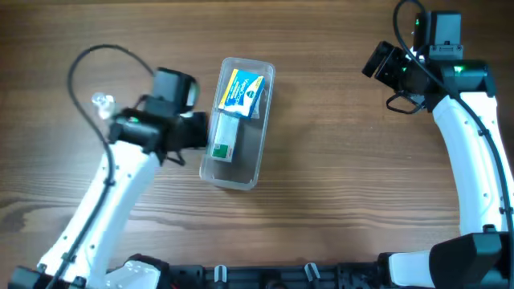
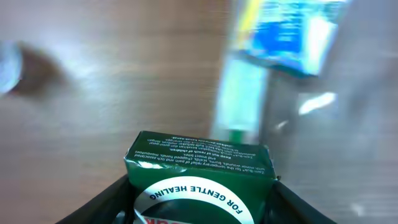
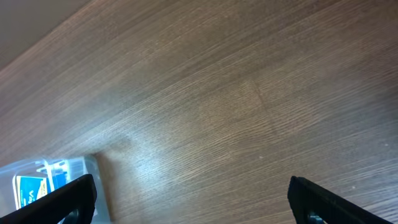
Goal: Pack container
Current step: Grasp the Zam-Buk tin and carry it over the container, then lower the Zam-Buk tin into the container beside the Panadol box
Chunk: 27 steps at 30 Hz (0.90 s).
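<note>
The clear plastic container (image 1: 259, 157) lies mid-table. It holds a blue and yellow box (image 1: 241, 91) and a pale box with a green end (image 1: 224, 138). It also shows blurred in the left wrist view (image 2: 323, 106), and its corner shows in the right wrist view (image 3: 81, 169). My left gripper (image 2: 200, 205) is shut on a dark green box (image 2: 202, 171) printed "for gentle healing". It holds the box just left of the container's left wall; from overhead (image 1: 195, 131) the gripper hides the box. My right gripper (image 1: 379, 61) is open and empty at the far right, also in its wrist view (image 3: 199, 202).
A small clear bottle (image 1: 102, 103) stands on the wooden table at the far left, behind my left arm. It shows as a blur in the left wrist view (image 2: 7, 65). The table's far edge shows in the right wrist view (image 3: 37, 37).
</note>
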### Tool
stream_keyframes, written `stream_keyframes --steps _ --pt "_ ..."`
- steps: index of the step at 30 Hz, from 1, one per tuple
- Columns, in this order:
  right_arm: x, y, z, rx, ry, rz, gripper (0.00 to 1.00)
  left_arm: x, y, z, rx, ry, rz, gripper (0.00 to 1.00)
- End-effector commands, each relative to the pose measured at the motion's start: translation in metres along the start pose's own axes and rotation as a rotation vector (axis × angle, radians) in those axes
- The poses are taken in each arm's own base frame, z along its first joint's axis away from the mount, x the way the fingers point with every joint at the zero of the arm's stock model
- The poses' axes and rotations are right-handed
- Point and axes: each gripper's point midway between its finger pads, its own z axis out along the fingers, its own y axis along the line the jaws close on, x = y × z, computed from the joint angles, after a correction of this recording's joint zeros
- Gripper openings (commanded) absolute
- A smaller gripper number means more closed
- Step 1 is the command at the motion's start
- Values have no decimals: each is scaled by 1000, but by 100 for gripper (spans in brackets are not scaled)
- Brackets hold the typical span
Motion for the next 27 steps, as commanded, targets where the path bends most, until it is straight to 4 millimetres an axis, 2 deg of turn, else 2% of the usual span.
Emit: stream_keyframes --steps 1,5,9,12,16,20,27 --pt "3 2 4 -6 16 -1 100 -3 -56 2 92 -41 121 64" --pt "3 2 4 -6 16 -1 100 -7 -86 26 124 -45 141 65" --pt "3 2 4 -6 16 -1 100 -6 -93 60 110 -7 150 64" --pt "3 2 4 -6 16 -1 100 -6 -95 77 99 5 152 64" --pt "3 2 4 -6 16 -1 100 -8 -85 82 37 -3 154 65" --pt "3 2 4 -6 16 -1 100 -10 -66 82 -69 -21 158 67" --pt "3 2 4 -6 16 -1 100 -11 -63 82 -84 -22 184 72"
